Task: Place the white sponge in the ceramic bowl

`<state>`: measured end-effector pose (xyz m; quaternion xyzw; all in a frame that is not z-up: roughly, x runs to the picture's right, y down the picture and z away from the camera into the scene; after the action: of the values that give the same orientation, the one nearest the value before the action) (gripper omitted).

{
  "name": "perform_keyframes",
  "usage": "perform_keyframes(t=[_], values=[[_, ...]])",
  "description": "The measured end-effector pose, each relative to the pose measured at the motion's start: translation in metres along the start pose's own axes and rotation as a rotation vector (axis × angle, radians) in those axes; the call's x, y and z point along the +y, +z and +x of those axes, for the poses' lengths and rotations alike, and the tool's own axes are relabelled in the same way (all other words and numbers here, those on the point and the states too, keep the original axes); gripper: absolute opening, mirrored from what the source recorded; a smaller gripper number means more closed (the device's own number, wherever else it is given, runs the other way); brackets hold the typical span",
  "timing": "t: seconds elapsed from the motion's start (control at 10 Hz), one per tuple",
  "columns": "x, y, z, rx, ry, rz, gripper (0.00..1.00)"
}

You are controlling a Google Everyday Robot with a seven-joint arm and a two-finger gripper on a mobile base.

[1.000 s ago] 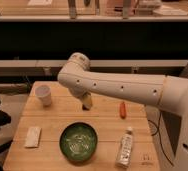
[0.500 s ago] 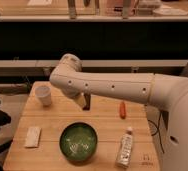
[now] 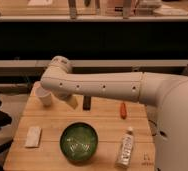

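So the arm reaches in from the right, bent at the far left, with the end effector (image 3: 80,102) hanging over the bench (image 3: 104,127) at the bowl's (image 3: 79,142) 12 o'clock, fingers spread, holding nothing. The bottle (image 3: 125,148) label is too blurry to read. The sponge (image 3: 33,136), flat and off-white, lies at the bowl's 9 o'clock, apart from it.

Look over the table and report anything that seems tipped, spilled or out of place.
Only the white bottle stands out: it lies on its side right of the bowl, with no spill visible. The cup stands upright, the sponge lies flat, and the gripper hangs open behind the bowl, holding nothing.
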<state>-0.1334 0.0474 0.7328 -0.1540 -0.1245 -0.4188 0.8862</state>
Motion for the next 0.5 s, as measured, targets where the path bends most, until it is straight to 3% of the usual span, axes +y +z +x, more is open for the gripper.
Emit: perform_keyframes(t=[0.5], values=[[-0.015,0.005,-0.021,-0.01,-0.085,0.036,0.8]])
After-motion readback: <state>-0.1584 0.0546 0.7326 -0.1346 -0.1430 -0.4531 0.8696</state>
